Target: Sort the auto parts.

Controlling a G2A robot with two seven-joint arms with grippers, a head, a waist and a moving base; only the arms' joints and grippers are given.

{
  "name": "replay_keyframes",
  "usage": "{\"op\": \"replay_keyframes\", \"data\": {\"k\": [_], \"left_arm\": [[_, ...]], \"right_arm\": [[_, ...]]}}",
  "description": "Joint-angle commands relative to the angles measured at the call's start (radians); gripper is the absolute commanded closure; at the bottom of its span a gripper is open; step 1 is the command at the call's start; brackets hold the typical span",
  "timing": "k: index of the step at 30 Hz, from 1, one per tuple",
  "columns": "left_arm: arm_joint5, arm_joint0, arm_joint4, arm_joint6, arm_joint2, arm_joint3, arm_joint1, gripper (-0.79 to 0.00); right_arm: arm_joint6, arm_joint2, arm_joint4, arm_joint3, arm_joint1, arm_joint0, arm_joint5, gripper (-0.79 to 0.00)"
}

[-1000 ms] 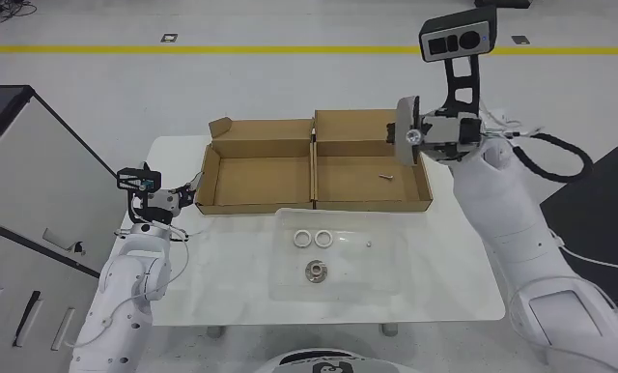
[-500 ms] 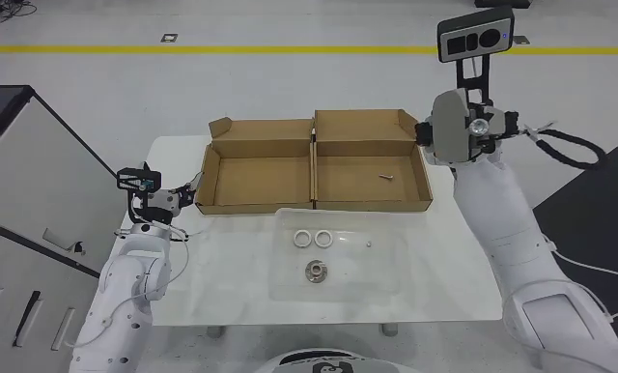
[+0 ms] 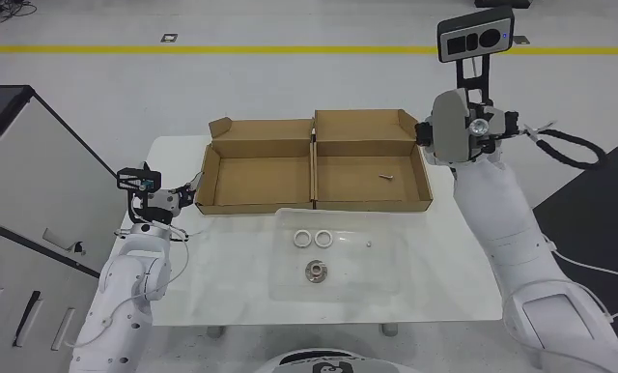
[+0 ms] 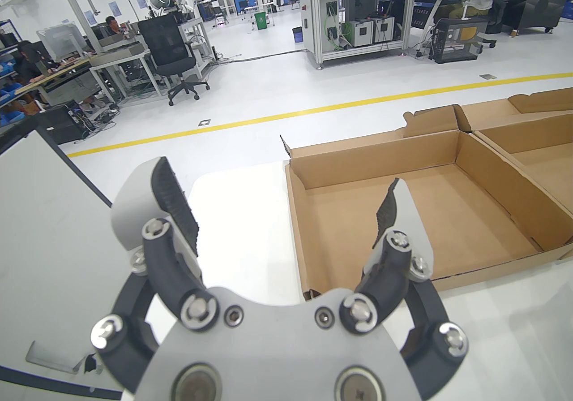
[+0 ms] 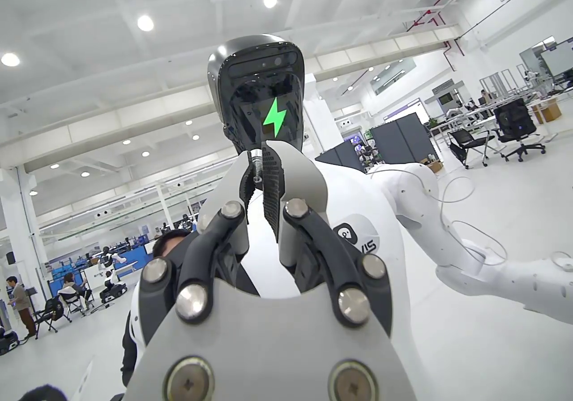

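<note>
Overhead, boxes: two open cardboard boxes stand side by side at the far side of the table (image 3: 454,267). The right box (image 3: 357,175) has one small screw (image 3: 386,176) on its floor, and the left box (image 3: 256,180) adjoins it.
Overhead, tray: a clear tray (image 3: 386,276) in front of the boxes carries two white rings (image 3: 302,239), a metal flange (image 3: 315,271) and a tiny pin (image 3: 370,243).
Overhead, arms: the left gripper (image 3: 188,192) sits low, just beside the left box's outer wall. The right gripper (image 3: 446,124) is raised beside the right box's outer wall.
Left wrist, grasp state: jaws spread wide with nothing between them, and the left box lies just ahead.
Right wrist, grasp state: jaws pinched at the very tips on a small threaded part (image 5: 256,164), which is held aloft and aimed away from the table.
Step in hand (judgement): probably delivery of the small threaded part to the right box, where a similar piece lies.
Technique (judgement): the tip grip looks shallow, so turn the wrist downward slowly. Bring the tips inside the box walls and lower them close to the floor before opening, so the part neither bounces nor rolls out.
Risk (judgement): a quick swing could flick the part free over the tray.
</note>
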Motion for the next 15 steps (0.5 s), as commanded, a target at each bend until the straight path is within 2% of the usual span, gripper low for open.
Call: {"op": "replay_keyframes", "data": {"k": [1,8,11,15], "left_arm": [[0.000,0.000,0.000,0.000,0.000,0.000,0.000,-0.785],[0.000,0.000,0.000,0.000,0.000,0.000,0.000,-0.785],[0.000,0.000,0.000,0.000,0.000,0.000,0.000,-0.785],[0.000,0.000,0.000,0.000,0.000,0.000,0.000,-0.785]], "right_arm": [[0.000,0.000,0.000,0.000,0.000,0.000,0.000,0.000],[0.000,0.000,0.000,0.000,0.000,0.000,0.000,0.000],[-0.043,0.040,-0.100,0.001,0.008,-0.023,0.021,0.000],[-0.048,0.154,-0.259,0.027,0.033,-0.054,0.078,0.000]]}}
